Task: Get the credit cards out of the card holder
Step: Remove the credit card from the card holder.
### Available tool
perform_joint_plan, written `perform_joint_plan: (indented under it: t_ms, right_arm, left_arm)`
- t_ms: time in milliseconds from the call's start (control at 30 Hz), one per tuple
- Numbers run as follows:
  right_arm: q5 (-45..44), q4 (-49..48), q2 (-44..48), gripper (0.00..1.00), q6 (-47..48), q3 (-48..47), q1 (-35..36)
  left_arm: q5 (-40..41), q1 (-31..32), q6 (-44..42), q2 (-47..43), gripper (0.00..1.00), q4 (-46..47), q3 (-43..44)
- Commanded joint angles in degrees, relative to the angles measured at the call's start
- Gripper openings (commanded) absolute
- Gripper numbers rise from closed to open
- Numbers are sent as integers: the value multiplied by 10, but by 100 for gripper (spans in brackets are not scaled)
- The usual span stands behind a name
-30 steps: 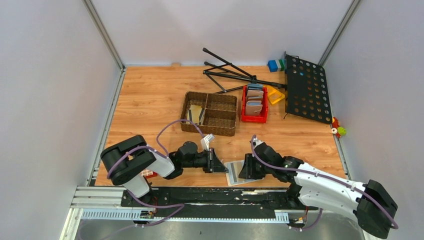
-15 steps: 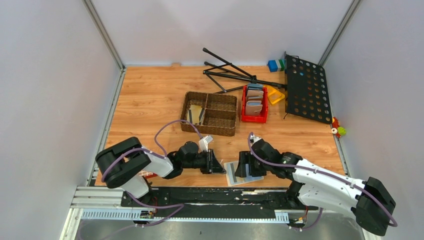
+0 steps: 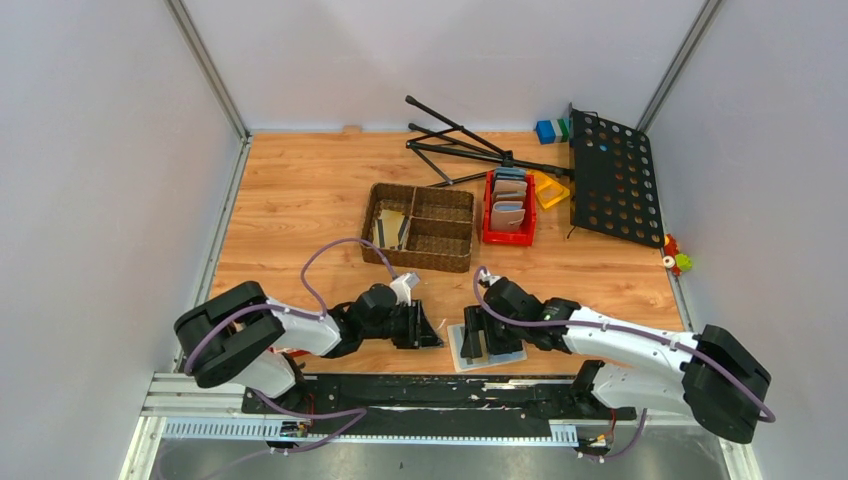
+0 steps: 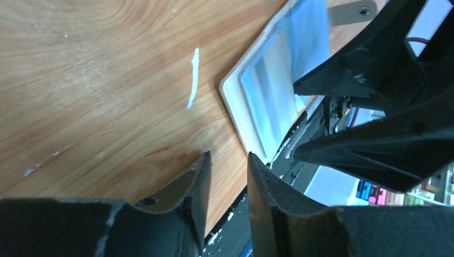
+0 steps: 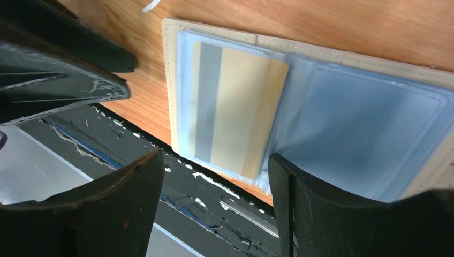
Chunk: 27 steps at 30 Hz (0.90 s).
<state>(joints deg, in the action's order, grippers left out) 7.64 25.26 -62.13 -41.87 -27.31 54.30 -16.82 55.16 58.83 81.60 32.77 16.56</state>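
The card holder point(image 3: 457, 348) lies open and flat at the table's front edge, beige outside, with pale blue-grey clear pockets point(image 5: 342, 123). One of the credit cards point(image 5: 235, 115), tan-gold with a grey stripe, sits inside the left pocket. My right gripper point(image 5: 215, 159) hovers open over the holder's near edge, nothing between its fingers. My left gripper point(image 4: 229, 160) is low over the wood just left of the card holder point(image 4: 267, 93), its jaws a narrow gap apart and empty. In the top view the two grippers point(image 3: 430, 335) point(image 3: 474, 342) face each other across the holder.
A brown woven basket point(image 3: 420, 263) with compartments stands behind the arms, with cards in its left part. A red bin point(image 3: 508, 240) of wallets is to its right. Black stand legs point(image 3: 455, 140) and a perforated black panel point(image 3: 612, 180) lie at the back. The black rail point(image 3: 420, 390) borders the front edge.
My right gripper has barely moved over the open card holder and its jaws have widened. My left gripper's jaws have parted and it has drawn back slightly left.
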Motion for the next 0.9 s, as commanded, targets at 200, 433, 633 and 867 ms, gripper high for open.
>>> perform_joint_plan:
  t_ms: [200, 433, 633, 867]
  right_arm:
    - [-19, -10, -57, 67, 2, -34, 31]
    - [-25, -10, -72, 69, -11, -29, 32]
    - [-12, -32, -35, 67, -25, -2, 28]
    - [18, -92, 33, 64, -61, 56, 6]
  left_arm:
    - [-9, 12, 6, 86, 39, 106, 11]
    - [-35, 13, 52, 152, 39, 253, -6]
    - [-43, 14, 129, 231, 36, 455, -35]
    - [-59, 19, 148, 250, 36, 504, -22]
